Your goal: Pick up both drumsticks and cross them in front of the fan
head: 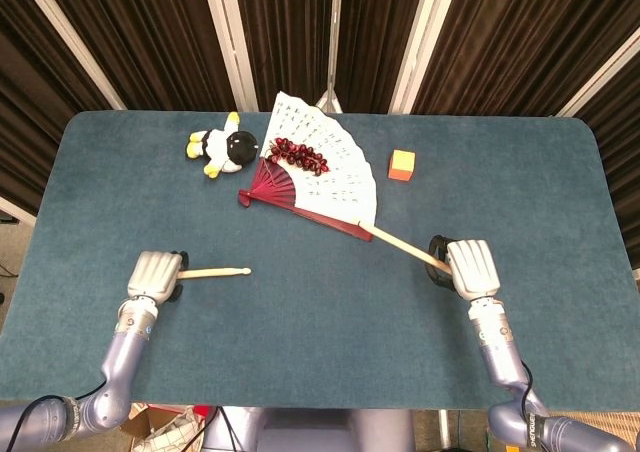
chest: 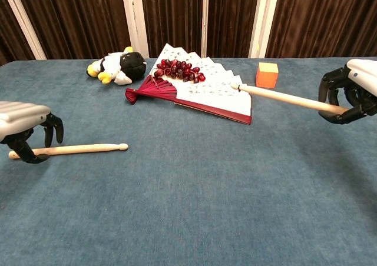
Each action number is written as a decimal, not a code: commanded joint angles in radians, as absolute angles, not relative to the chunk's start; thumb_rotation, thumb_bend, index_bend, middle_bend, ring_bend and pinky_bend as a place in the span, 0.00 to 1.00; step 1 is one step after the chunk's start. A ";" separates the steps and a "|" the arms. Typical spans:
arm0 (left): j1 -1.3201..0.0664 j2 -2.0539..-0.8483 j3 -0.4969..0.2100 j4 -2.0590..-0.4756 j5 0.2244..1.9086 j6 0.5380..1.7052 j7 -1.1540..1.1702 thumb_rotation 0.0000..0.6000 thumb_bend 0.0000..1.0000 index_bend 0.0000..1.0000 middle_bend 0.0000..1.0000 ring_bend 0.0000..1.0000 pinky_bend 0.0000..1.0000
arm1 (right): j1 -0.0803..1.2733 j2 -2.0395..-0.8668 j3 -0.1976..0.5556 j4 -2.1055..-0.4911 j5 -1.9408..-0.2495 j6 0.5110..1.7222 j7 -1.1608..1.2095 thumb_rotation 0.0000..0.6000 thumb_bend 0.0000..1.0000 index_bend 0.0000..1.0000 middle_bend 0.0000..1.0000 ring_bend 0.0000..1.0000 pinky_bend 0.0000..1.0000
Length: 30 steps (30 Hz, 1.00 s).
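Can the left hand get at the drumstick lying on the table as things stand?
Probably yes. The left hand is already over the butt end of the loose drumstick, fingers curled down around it, though a closed grip can't be confirmed. Nothing lies between them; the fan and plush toy sit well away.

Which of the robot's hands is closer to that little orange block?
The right. The right hand, holding a drumstick, sits just in front of the orange block and slightly to the side. The left hand is far across the table, over the other drumstick.

One pale drumstick lies flat; another angles over the open fan.
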State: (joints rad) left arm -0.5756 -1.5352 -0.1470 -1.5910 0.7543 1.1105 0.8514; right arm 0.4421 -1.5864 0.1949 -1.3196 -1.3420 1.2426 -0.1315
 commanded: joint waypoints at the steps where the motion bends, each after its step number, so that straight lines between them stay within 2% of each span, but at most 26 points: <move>1: -0.579 -1.546 -0.139 -1.569 0.747 1.113 0.845 1.00 0.48 0.39 0.42 0.80 0.92 | 0.442 -1.586 0.195 -1.321 -1.341 1.243 -0.131 1.00 0.62 0.85 0.67 0.78 0.80; 10: -0.597 -1.576 -0.129 -1.529 0.744 1.110 0.829 1.00 0.48 0.41 0.43 0.80 0.92 | 0.442 -1.587 0.195 -1.318 -1.338 1.245 -0.133 1.00 0.62 0.85 0.67 0.78 0.80; 17: -0.604 -1.599 -0.113 -1.509 0.753 1.120 0.829 1.00 0.49 0.49 0.55 0.81 0.92 | 0.442 -1.587 0.196 -1.318 -1.336 1.247 -0.131 1.00 0.62 0.85 0.67 0.78 0.80; 22: -0.602 -1.609 -0.107 -1.500 0.771 1.133 0.814 1.00 0.59 0.58 0.69 0.83 0.94 | 0.442 -1.587 0.195 -1.319 -1.337 1.248 -0.130 1.00 0.62 0.85 0.67 0.78 0.80; 30: -0.603 -1.605 -0.117 -1.506 0.912 1.190 0.733 1.00 0.63 0.61 0.72 0.83 0.94 | 0.440 -1.584 0.194 -1.332 -1.337 1.253 -0.132 1.00 0.62 0.85 0.67 0.78 0.80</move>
State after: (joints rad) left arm -0.6023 -1.6087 -0.1094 -1.4990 0.8700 1.1698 0.7663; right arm 0.4399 -1.5845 0.1938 -1.3302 -1.3372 1.2525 -0.1313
